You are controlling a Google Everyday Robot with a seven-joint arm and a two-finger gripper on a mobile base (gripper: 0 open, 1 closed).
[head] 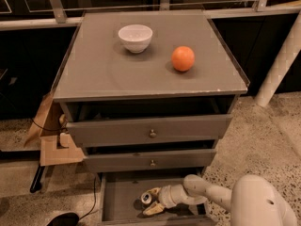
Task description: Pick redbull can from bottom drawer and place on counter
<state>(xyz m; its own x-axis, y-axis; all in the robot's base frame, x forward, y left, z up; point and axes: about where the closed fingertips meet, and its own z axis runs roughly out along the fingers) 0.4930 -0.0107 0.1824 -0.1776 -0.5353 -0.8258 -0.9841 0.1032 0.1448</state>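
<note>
The redbull can point(146, 198) stands upright on the floor of the open bottom drawer point(120, 200), its silver top facing up. My gripper point(151, 201) reaches into the drawer from the right, on the white arm point(202, 192). Its pale fingers point(153, 209) are spread, one behind the can and one in front of it, with the can's right side between them. The can stays on the drawer floor. The counter point(103, 69) is the grey cabinet top above.
A white bowl point(135, 37) and an orange point(183, 58) sit on the counter. The two knobbed drawers point(151, 132) above stand slightly open over the bottom drawer. A cardboard box point(51, 140) stands left of the cabinet; a white post point(280, 65) rises at right.
</note>
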